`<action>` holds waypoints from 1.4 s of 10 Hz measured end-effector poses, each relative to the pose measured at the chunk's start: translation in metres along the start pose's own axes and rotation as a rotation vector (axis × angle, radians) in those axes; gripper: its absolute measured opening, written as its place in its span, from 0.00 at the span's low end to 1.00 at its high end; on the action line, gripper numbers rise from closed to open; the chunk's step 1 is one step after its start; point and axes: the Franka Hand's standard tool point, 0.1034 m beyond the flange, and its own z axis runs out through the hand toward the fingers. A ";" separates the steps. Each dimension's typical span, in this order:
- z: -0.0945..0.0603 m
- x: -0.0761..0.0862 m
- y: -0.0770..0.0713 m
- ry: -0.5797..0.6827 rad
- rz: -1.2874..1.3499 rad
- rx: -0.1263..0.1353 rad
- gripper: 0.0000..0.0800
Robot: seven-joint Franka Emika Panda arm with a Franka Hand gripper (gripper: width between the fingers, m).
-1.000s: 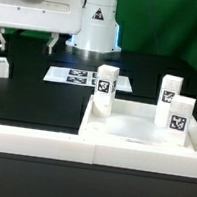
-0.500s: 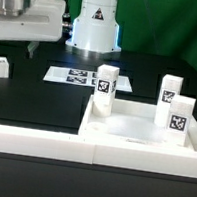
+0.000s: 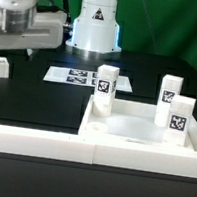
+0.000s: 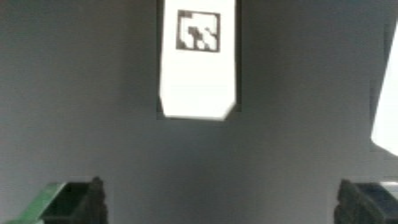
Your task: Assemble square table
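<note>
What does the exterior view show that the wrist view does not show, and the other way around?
Only the exterior view shows the square table top with three legs standing in it, the marker board and the robot base. Only the wrist view shows the two fingertips of the end effector, which stand wide apart with nothing between them. Both show the loose fourth leg lying on the black table, apart from the end effector.

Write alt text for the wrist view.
A white table leg with a black-and-white tag near one end lies on the dark table surface, seen from above. The open gripper hovers over it, its two dark jaws wide apart and holding nothing.
</note>
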 end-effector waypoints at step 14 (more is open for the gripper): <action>0.061 -0.025 0.004 -0.212 -0.008 0.026 0.81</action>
